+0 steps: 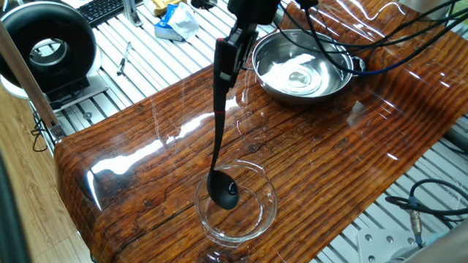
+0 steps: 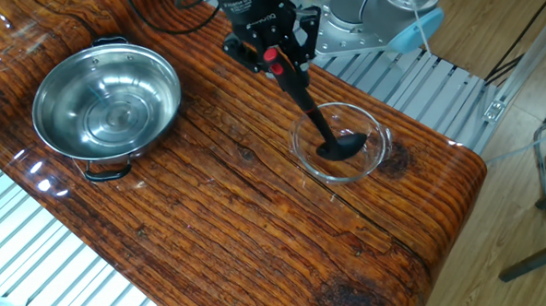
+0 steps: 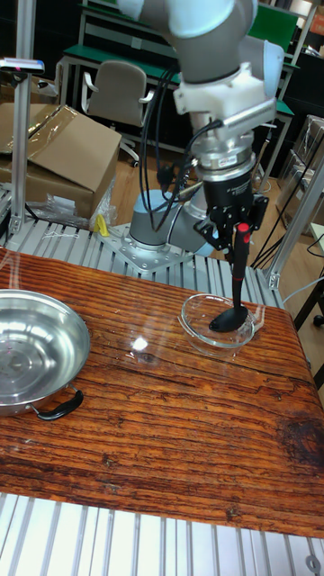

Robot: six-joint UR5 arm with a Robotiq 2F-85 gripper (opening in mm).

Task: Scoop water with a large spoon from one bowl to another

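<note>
My gripper [image 1: 235, 42] [image 2: 270, 53] [image 3: 236, 229] is shut on the red-tipped upper end of the large spoon [image 1: 220, 131] [image 2: 310, 114] [image 3: 238, 274], a black ladle hanging almost upright. The ladle's cup [image 1: 225, 194] hangs just above the clear glass bowl [image 1: 272, 208] [image 2: 375, 130] [image 3: 191, 328], near its middle. The steel bowl [image 1: 267, 77] [image 2: 54, 98] [image 3: 27, 378] stands apart on the wooden table and is empty. Water in the glass bowl is too clear to make out.
Black cables [image 1: 344, 44] hang over the steel bowl. A round black device [image 1: 47, 44] and a keyboard [image 1: 102, 9] sit off the table on the slatted bench. The glass bowl stands close to the table's rounded end [image 2: 459, 177]. A cardboard box [image 3: 63, 148] lies behind.
</note>
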